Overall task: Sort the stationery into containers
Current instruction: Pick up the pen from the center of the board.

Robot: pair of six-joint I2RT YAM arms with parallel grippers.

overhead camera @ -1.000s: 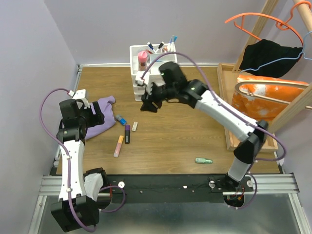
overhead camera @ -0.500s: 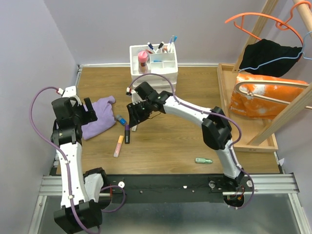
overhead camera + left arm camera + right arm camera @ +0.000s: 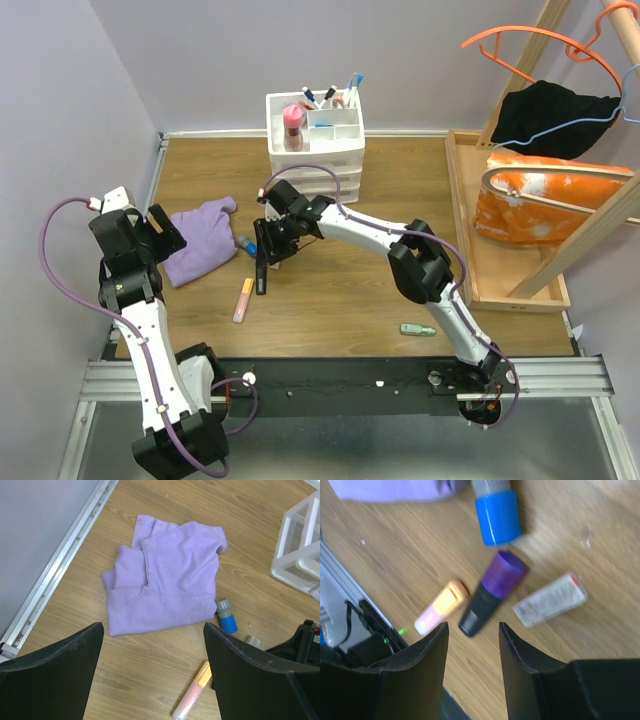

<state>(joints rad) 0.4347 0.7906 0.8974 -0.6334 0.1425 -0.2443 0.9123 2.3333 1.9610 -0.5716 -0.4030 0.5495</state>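
Near the front edge of the table [image 3: 400, 170], a small green pen [image 3: 418, 329] lies alone toward the right, well apart from the rest. Further in, left of centre, an orange-and-pink highlighter [image 3: 243, 298] and a black marker with a purple cap [image 3: 492, 592] lie close together. A small white block [image 3: 550, 600] sits just beside the marker's cap, and a blue-capped stub [image 3: 496, 515] lies beyond it at the hem of the purple cloth [image 3: 165, 580]. The right gripper [image 3: 471, 632] hovers over this cluster, claw spread and empty, the marker's black end showing in the gap. Off to the left, the left gripper [image 3: 153, 630] hangs above the cloth, claw spread wide, holding nothing. At the far edge stands the white organiser [image 3: 340, 165], several pens [image 3: 328, 95] upright in its top. The step in hand looks like picking the next piece off the table, likely the marker. The next move calls for a descent astride it, a firm close, then a lift to the organiser.
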